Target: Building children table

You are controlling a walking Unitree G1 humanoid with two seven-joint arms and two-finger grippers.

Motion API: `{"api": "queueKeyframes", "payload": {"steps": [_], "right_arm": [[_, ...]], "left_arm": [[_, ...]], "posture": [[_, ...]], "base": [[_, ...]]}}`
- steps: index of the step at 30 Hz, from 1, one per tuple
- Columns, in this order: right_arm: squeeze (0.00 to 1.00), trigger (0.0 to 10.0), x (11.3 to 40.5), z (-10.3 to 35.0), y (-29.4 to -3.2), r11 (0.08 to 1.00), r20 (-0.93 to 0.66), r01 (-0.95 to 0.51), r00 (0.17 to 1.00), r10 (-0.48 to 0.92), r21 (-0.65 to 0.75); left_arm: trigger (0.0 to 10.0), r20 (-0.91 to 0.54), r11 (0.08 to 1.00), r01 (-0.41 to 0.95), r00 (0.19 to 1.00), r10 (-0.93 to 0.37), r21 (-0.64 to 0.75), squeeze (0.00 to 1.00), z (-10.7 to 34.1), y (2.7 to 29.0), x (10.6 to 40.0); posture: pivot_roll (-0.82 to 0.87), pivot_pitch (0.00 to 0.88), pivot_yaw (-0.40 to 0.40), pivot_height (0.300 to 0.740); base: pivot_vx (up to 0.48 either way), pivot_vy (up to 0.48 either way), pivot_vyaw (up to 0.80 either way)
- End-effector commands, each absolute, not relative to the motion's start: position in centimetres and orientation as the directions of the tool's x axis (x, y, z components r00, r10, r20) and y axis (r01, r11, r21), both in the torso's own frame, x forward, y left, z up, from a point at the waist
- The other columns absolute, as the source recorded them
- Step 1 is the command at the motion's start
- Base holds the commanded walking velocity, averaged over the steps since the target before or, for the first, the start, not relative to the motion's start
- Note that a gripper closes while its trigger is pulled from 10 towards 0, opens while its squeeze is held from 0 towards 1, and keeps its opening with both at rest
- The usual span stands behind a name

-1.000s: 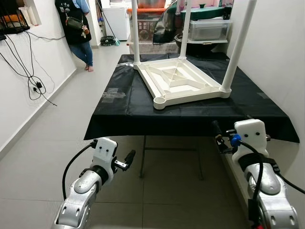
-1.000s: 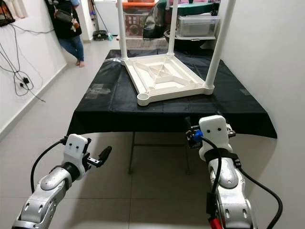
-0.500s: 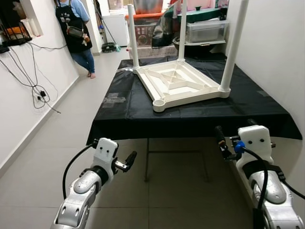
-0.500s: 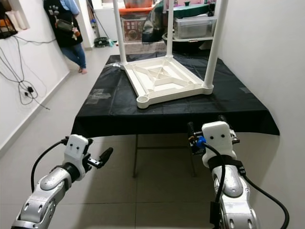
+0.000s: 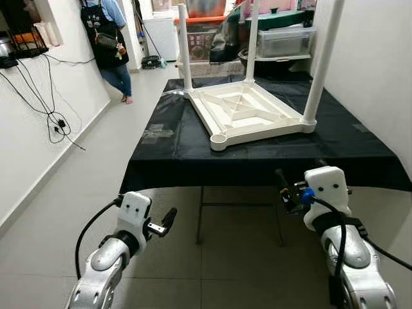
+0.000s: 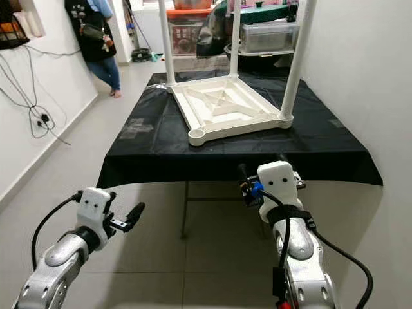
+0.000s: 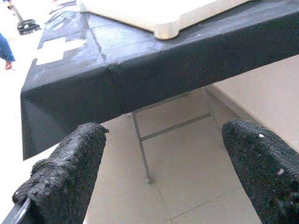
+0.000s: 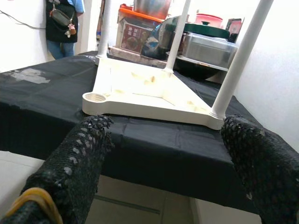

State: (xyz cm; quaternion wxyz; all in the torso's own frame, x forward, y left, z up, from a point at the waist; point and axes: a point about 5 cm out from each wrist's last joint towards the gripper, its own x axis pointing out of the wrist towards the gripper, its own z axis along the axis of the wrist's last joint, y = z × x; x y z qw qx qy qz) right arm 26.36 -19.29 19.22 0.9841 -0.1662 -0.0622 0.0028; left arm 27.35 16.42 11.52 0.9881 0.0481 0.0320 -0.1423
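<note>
A white children's table (image 5: 248, 112) lies upside down on a larger table under a black cloth (image 5: 174, 145). Three white legs stand up from its corners: the right one (image 5: 322, 64) and two at the back (image 5: 185, 45). The near left corner has an empty round socket (image 5: 219, 138). My left gripper (image 5: 166, 221) hangs open, low and in front of the cloth's left edge, holding nothing. My right gripper (image 5: 286, 187) is open too, just before the cloth's front edge, with the upturned table (image 8: 149, 95) seen between its fingers (image 8: 84, 154).
A person (image 5: 109, 38) stands at the far left by the wall, where cables (image 5: 55, 119) hang down. Storage boxes and pots (image 5: 283, 38) are stacked behind the table. A white wall (image 5: 380, 84) runs close along the right. Grey tile floor (image 5: 77, 187) lies to the left.
The whole picture has shifted a little, so the camera moved. Both grippers stay open and low in front of the table; the left one sits slightly lower in view.
</note>
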Motion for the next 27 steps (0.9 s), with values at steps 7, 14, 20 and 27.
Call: {"api": "queueKeyframes", "payload": {"steps": [7, 14, 20, 27], "right_arm": [[0.0, 10.0, 26.0, 18.6, -18.0, 0.95, 0.097, -0.063, 0.991, 0.097, -0.306], [0.0, 10.0, 26.3, 18.6, -17.6, 0.958, 0.092, -0.075, 0.99, 0.104, -0.275], [0.0, 10.0, 26.5, 18.3, -17.0, 0.959, 0.081, -0.102, 0.988, 0.128, -0.265], [0.0, 10.0, 26.6, 18.7, -16.8, 0.955, 0.089, -0.114, 0.986, 0.143, -0.276]], "left_arm": [[10.0, -0.097, 0.963, 0.252, 0.965, -0.243, 0.093, 0.0, 11.5, 17.5, 26.6], [10.0, -0.088, 0.967, 0.24, 0.969, -0.232, 0.089, 0.0, 11.9, 17.6, 26.2], [10.0, -0.113, 0.97, 0.224, 0.97, -0.213, 0.096, 0.0, 11.6, 18.0, 24.8], [10.0, -0.113, 0.977, 0.195, 0.976, -0.185, 0.086, 0.0, 11.4, 18.2, 24.8]], "posture": [[0.01, 0.0, 0.019, 0.74], [0.03, 0.0, 0.002, 0.74], [0.04, 0.0, -0.011, 0.74], [0.02, 0.0, -0.017, 0.74]], "base": [[0.0, 0.0, 0.0], [0.0, 0.0, 0.0], [0.0, 0.0, 0.0], [0.0, 0.0, 0.0]]}}
